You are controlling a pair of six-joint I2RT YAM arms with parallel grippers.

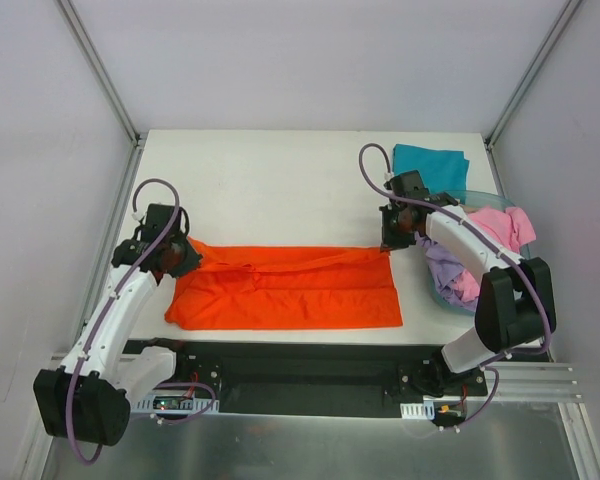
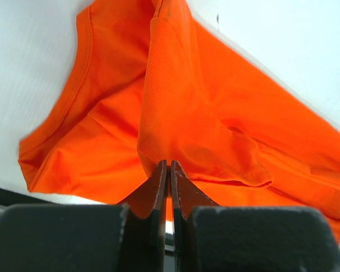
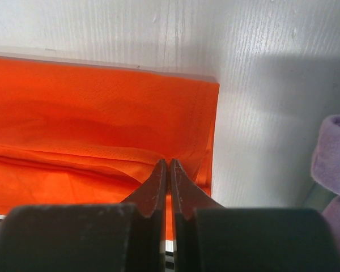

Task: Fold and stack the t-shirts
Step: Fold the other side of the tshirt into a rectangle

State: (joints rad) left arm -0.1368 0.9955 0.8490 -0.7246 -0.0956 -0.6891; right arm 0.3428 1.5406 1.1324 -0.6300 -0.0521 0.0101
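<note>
Pinching far edge of orange t-shirt (image 1: 285, 295): left tool (image 1: 191, 250), right tool (image 1: 388, 243).

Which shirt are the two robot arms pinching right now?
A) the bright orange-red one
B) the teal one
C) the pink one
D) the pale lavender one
A: the left end effector and the right end effector are each shut on a raised fold of the bright orange-red cloth t-shirt, which lies spread across the white table.
</note>
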